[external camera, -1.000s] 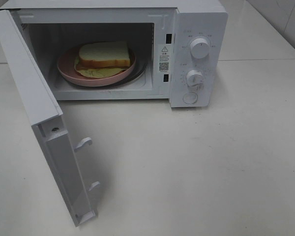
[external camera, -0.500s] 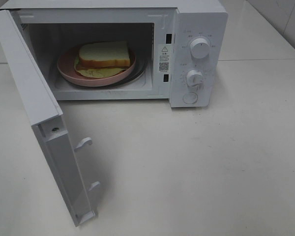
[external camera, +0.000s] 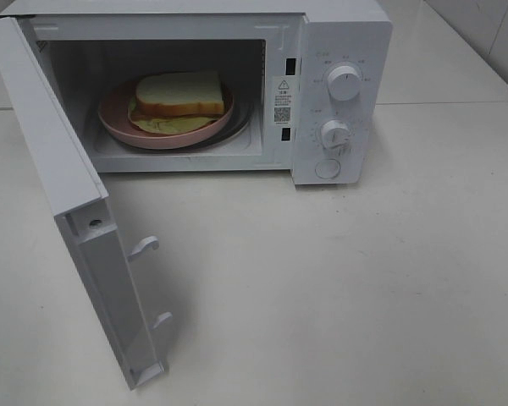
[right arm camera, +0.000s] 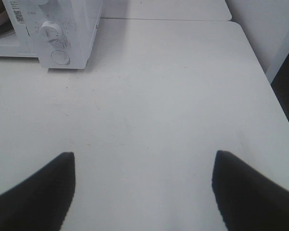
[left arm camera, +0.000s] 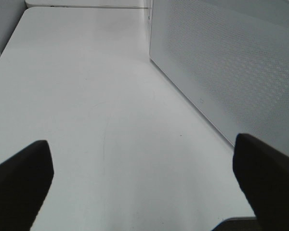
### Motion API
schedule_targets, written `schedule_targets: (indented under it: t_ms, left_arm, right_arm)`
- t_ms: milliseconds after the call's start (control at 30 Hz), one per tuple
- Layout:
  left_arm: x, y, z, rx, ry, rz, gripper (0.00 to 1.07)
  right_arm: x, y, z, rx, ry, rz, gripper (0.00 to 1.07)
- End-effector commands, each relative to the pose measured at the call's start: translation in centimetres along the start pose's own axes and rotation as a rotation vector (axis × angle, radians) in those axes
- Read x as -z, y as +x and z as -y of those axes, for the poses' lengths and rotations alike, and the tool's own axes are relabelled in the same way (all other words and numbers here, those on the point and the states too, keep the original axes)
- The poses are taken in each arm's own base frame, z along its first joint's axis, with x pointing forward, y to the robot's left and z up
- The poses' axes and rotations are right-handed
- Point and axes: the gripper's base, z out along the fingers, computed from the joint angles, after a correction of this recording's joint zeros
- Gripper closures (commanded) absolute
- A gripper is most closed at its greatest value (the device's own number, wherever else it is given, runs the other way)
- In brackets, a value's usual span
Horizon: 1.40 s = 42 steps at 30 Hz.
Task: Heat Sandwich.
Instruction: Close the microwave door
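The sandwich (external camera: 180,95) lies on a round pink plate (external camera: 118,127) inside the white microwave (external camera: 347,34), whose door (external camera: 63,194) hangs wide open to the left. Neither arm shows in the exterior high view. In the left wrist view my left gripper (left arm camera: 144,185) is open over bare table, with the door's perforated outer face (left arm camera: 226,67) beside it. My right gripper (right arm camera: 142,192) is also open and holds nothing, above the table in front of the microwave's control panel (right arm camera: 53,33).
Two white dials (external camera: 345,83) and a round button (external camera: 328,168) sit on the microwave's right panel. The white table (external camera: 339,279) stretches in front of the oven. Its right edge (right arm camera: 260,62) drops off beside a wall.
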Motion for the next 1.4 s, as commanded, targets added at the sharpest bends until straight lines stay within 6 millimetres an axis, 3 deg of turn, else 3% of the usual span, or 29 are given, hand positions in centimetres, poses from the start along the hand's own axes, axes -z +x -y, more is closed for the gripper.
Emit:
schedule_targets:
  t_ms: [33,500,800,933,1033,1067,1133,1167,1200,1233,1300,1400]
  left_arm:
    - [0.2,0.0,0.0,-0.009,-0.001,0.029,0.10]
    - [0.1,-0.1,0.0,-0.005,0.005,0.026,0.10]
    - [-1.0,-2.5,0.0,0.000,0.003,0.011,0.20]
    - [-2.6,-3.5,0.0,0.006,0.000,-0.040,0.35]
    - [-4.3,-4.3,-0.1,0.010,-0.004,-0.097,0.56]
    - [-4.3,-4.3,-0.1,0.010,-0.004,-0.097,0.56]
    - [-5.1,-4.7,-0.2,0.012,-0.006,-0.106,0.68]
    - [-5.8,-5.0,-0.2,0.015,-0.007,-0.110,0.80]
    - [-5.8,-5.0,-0.2,0.015,-0.007,-0.110,0.80]
    - [-6.2,-5.2,-0.2,0.016,-0.008,-0.106,0.87]
    - [-7.6,-5.0,-0.3,0.019,-0.012,-0.101,1.07]
    - [-8.4,-4.9,-0.4,0.016,-0.015,-0.095,1.07]
  right_arm:
    - [0.3,0.2,0.0,0.002,0.004,0.032,0.32]
    - [0.3,0.2,0.0,0.004,0.004,0.032,0.32]
    - [0.3,0.2,0.0,0.004,0.004,0.032,0.32]
    - [0.3,0.2,0.0,0.004,0.004,0.032,0.32]
    - [0.3,0.2,0.0,0.004,0.004,0.032,0.32]
    - [0.3,0.2,0.0,0.004,0.004,0.032,0.32]
    - [0.3,0.2,0.0,0.004,0.004,0.032,0.32]
    - [0.3,0.2,0.0,0.004,0.004,0.032,0.32]
    - [0.3,0.2,0.0,0.004,0.004,0.032,0.32]
    - [0.3,0.2,0.0,0.002,0.004,0.032,0.32]
    - [0.3,0.2,0.0,0.002,0.004,0.032,0.32]
    - [0.3,0.2,0.0,0.002,0.004,0.032,0.32]
